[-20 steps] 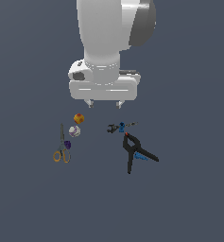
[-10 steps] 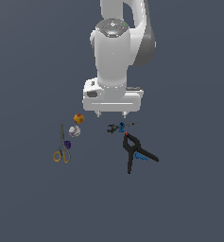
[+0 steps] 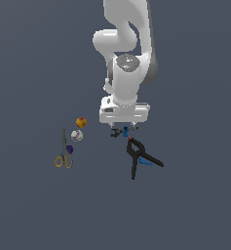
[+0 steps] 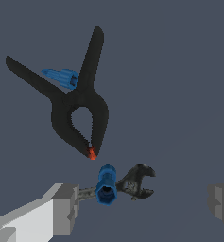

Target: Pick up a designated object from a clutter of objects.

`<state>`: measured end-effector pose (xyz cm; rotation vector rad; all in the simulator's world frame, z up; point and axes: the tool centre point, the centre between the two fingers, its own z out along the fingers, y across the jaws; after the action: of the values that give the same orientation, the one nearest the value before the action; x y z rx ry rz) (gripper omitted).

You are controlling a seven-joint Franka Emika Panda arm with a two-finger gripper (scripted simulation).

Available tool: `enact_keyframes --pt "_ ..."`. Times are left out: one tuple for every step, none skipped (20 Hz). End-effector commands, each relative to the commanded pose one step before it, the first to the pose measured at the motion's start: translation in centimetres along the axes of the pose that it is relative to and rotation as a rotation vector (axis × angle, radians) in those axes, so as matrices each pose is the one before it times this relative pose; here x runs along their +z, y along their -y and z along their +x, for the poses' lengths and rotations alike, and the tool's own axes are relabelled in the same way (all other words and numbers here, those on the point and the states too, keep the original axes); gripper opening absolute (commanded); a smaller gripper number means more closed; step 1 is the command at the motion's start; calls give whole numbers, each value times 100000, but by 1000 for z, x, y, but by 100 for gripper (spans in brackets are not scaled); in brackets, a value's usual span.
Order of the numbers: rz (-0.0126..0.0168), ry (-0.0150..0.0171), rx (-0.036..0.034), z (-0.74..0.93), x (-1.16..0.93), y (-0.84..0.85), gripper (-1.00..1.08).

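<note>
The designated object, a tiny deep-blue knobby bolt (image 3: 125,131), lies on the floor against a black wrench-like tool (image 3: 116,133). In the wrist view the bolt (image 4: 106,184) sits between my fingers, nearer one finger (image 4: 61,208) than the other finger (image 4: 222,201), with the wrench (image 4: 136,183) beside it. My gripper (image 3: 124,127) is open, low over the bolt, and touches nothing. The black clamp (image 3: 139,157) with a red tip (image 4: 91,152) lies just beyond the bolt.
A chunky blue ridged cylinder lies between the clamp's handles. At the exterior view's left are an orange ball (image 3: 81,122), a white-purple ball (image 3: 76,135), a purple bit (image 3: 69,149) and orange-handled scissors (image 3: 63,152). The floor is plain dark grey.
The arm has come down steadily, bringing the open gripper from well above the clutter to just over the blue bolt. No object has moved.
</note>
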<state>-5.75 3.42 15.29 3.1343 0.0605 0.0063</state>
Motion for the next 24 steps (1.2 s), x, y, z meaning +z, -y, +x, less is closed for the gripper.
enact_keyframes --pt "125 17 -964 -1151 1743 744 100" --pt "53 44 -338 -419 580 253 100" --pt "55 42 -316 -400 531 235 100" --pt "55 39 -293 -378 484 216 100" --pt "54 36 -268 -354 438 196 100" --pt "52 33 -241 -329 394 177 100" --pt "50 30 -221 -302 352 160 100" --pt "47 28 -200 -274 311 143 100" --pt "43 24 -176 -244 272 126 100" --pt "38 21 -148 -213 233 107 100" --pt "34 19 -132 -182 196 93 100" --pt "25 13 -93 -150 158 69 100" --pt "25 13 -93 -117 123 63 100" --pt "18 9 -66 -84 88 44 100" --pt "0 0 0 -50 50 10 100" --pt "0 0 0 -17 17 3 100" --pt "-10 68 1 73 -85 -23 100" --pt "0 0 0 -2 26 0 100" --pt "0 0 0 -5 78 0 100" --pt "0 0 0 -8 129 1 100" --pt "0 0 0 -11 180 1 100" --pt "0 0 0 -13 230 1 100" --pt "0 0 0 -15 279 2 100" --pt "0 0 0 -16 327 2 100"
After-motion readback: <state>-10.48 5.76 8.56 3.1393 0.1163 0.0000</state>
